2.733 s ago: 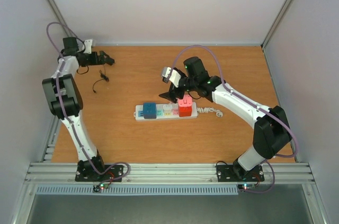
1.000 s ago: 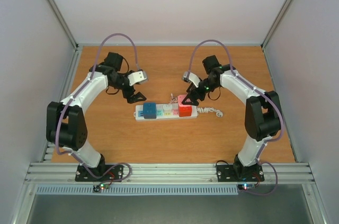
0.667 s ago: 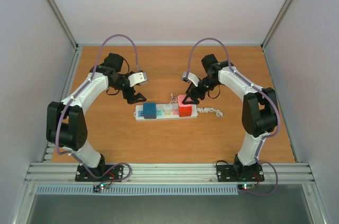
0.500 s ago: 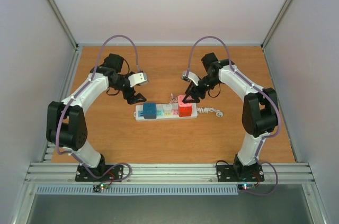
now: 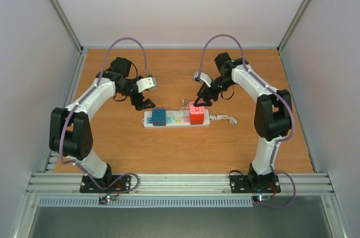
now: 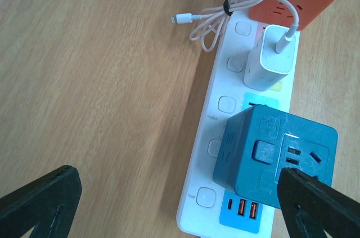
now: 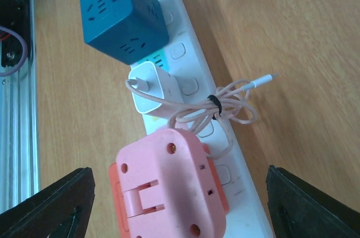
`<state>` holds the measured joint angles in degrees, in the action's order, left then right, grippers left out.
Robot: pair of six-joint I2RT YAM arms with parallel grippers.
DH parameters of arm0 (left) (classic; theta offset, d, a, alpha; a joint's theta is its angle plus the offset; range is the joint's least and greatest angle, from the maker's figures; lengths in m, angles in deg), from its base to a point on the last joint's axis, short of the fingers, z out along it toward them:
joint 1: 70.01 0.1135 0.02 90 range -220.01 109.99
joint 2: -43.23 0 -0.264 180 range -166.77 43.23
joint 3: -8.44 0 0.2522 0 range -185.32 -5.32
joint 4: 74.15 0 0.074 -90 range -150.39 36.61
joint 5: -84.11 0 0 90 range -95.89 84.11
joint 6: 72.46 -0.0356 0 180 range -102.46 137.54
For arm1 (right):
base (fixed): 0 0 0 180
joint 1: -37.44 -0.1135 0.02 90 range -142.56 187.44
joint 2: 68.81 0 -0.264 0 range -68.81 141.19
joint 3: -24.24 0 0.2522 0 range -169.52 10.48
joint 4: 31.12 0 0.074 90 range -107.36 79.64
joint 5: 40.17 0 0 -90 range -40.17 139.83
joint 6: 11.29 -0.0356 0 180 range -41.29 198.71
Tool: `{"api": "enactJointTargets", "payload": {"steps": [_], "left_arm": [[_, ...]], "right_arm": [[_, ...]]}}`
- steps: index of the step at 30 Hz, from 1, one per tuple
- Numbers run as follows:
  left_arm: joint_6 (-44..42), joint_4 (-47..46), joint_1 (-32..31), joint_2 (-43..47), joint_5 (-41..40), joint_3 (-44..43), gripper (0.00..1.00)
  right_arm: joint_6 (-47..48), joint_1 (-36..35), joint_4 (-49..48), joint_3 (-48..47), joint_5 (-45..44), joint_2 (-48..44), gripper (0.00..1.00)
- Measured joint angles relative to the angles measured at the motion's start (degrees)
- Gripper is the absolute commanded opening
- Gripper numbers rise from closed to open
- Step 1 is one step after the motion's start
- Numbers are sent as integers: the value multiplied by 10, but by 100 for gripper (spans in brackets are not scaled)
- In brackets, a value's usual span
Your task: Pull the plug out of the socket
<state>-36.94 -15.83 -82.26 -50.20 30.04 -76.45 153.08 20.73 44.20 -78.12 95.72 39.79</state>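
Note:
The socket (image 5: pixel 176 119) is a long white strip lying across the middle of the wooden table. Three plugs stand in it: a blue cube (image 5: pixel 159 116), a white charger (image 5: pixel 179 115) with a bundled pale cable (image 7: pixel 225 108), and a pink plug (image 5: pixel 196 112) on an orange-red block. My left gripper (image 5: pixel 145 103) hovers open just behind the strip's left end, with the blue cube (image 6: pixel 275 159) near its right finger. Behind the pink plug, my right gripper (image 5: pixel 198 102) is also open. The pink plug (image 7: pixel 169 187) sits between its fingers with a gap on each side.
The strip's short curly white cord (image 5: pixel 224 118) trails off its right end. Grey walls enclose the table (image 5: pixel 169 148) on three sides. A metal rail (image 5: pixel 180 182) with both arm bases runs along the near edge.
The right arm's elbow has swung toward the back and its gripper has shifted slightly right over the pink plug, its jaws narrowing and then widening. The left arm has moved in toward the strip.

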Motion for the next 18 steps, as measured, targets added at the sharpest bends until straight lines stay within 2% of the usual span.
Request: {"api": "enactJointTargets", "payload": {"steps": [8, 18], "left_arm": [[0, 0, 0, 0, -3, 0, 97], [1, -3, -3, 0, -5, 0, 96]], "right_arm": [[9, 3, 52, -20, 2, 63, 81], [22, 3, 118, -68, 20, 90, 63]]}}
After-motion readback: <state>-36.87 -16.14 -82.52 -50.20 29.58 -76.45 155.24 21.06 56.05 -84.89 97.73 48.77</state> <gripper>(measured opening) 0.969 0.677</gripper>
